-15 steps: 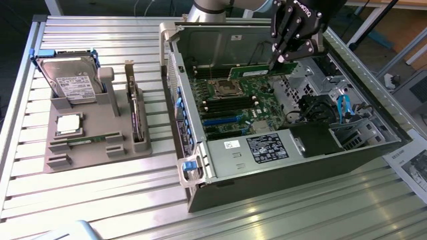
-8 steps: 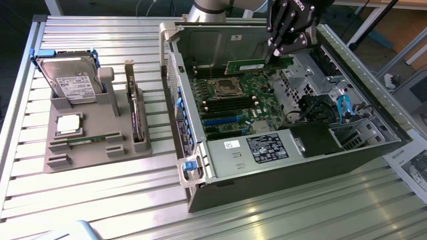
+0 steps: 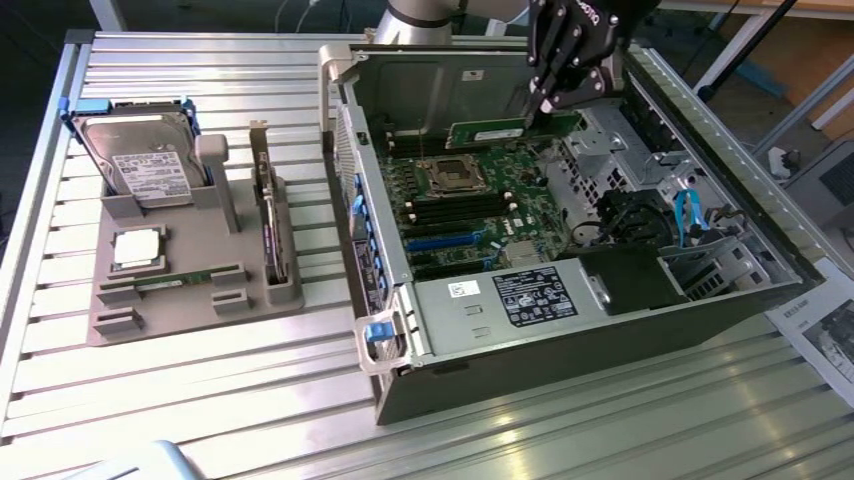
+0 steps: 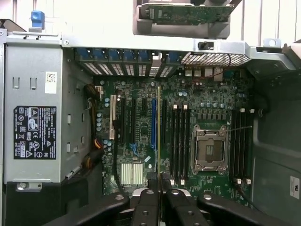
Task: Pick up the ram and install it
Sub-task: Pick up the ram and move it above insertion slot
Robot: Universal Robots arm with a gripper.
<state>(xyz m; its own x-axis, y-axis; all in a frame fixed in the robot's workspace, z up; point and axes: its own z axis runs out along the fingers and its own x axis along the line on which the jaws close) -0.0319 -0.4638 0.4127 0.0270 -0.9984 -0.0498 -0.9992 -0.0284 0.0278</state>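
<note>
the gripper hangs over the open computer case, its fingers pinching the ram off-centre, held on edge above the motherboard. below lie the processor socket and black memory slots. the case's rear wall is close behind.

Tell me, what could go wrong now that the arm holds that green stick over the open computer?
1. The gripper is shut on the ram, seemingly off-centre, so it might tilt or slip.
2. The memory slots are narrow and close together; slightly off, the ram could jam or press on the motherboard.
3. The bare processor socket sits right beside them and could get knocked.
</note>
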